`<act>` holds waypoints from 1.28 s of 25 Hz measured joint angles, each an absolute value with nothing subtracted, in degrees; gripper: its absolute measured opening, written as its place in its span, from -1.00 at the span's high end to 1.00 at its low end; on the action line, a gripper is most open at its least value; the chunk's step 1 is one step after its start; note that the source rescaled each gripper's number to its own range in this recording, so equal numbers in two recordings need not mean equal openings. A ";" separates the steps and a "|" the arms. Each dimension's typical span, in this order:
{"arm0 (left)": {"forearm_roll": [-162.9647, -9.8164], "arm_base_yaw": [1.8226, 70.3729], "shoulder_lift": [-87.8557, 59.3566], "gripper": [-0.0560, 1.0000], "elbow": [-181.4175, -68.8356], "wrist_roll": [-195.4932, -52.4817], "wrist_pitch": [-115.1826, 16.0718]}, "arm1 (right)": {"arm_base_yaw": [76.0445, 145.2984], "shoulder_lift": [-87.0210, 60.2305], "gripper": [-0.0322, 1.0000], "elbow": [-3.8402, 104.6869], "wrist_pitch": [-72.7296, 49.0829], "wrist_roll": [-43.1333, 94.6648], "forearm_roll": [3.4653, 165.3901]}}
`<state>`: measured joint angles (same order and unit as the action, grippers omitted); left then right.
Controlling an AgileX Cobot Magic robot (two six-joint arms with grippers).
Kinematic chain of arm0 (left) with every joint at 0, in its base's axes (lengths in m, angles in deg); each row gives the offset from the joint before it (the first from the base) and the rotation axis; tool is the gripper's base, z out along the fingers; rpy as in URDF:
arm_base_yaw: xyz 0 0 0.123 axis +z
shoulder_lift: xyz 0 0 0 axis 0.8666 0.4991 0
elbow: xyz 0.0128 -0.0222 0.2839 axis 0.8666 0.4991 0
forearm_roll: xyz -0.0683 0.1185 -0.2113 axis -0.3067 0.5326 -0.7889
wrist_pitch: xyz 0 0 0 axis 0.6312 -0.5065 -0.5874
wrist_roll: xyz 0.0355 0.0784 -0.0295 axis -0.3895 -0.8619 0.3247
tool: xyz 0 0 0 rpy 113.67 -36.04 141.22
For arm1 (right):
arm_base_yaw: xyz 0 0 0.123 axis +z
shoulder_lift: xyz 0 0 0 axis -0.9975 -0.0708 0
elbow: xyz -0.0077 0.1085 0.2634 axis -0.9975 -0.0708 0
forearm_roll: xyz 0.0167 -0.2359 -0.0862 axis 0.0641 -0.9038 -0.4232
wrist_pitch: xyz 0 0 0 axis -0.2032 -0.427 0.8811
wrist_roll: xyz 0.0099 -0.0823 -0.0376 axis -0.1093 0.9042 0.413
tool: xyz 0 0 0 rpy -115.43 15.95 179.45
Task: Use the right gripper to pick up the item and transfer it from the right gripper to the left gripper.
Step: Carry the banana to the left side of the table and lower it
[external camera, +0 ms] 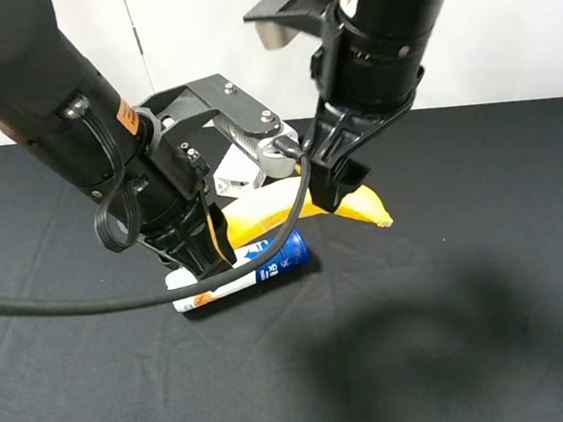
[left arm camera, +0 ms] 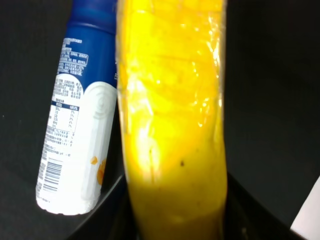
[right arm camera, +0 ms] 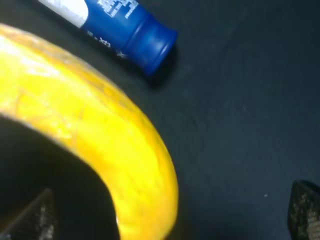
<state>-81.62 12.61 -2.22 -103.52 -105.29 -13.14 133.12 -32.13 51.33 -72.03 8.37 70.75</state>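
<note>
The yellow banana (external camera: 267, 210) hangs above the black table, lying roughly level. My left gripper (external camera: 216, 239), on the arm with the orange sticker, is shut on the banana's left end. In the left wrist view the banana (left arm camera: 170, 125) fills the space between the dark fingers (left arm camera: 247, 217). My right gripper (external camera: 337, 192) stands open at the banana's right part, with one finger on each side of it. In the right wrist view the banana (right arm camera: 100, 135) curves between the spread fingertips (right arm camera: 304, 212) without touching them.
A white-and-blue tube (external camera: 252, 271) lies on the table straight below the banana, with its blue cap (right arm camera: 147, 40) pointing right. A small white carton (external camera: 233, 173) stands behind the left gripper. A black cloth (external camera: 470, 303) covers the table.
</note>
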 joint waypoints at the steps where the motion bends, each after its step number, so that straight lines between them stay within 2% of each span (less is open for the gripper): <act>1: -81.62 12.61 -2.22 0.89 -103.52 -105.29 -13.14 | 133.06 -31.29 -1.00 50.96 -71.97 8.49 70.72; 15: -81.62 12.61 -2.22 0.89 -103.52 -105.29 -13.00 | 132.62 -16.77 -1.00 36.27 -72.13 5.01 65.76; 26: -81.62 12.61 -2.22 0.89 -103.52 -105.30 -13.00 | 120.60 -4.25 -1.00 28.78 -72.07 2.10 65.60; 32: -81.62 12.61 -2.22 0.89 -103.52 -105.66 -13.00 | 118.96 6.05 -1.00 24.06 -72.12 -0.76 65.67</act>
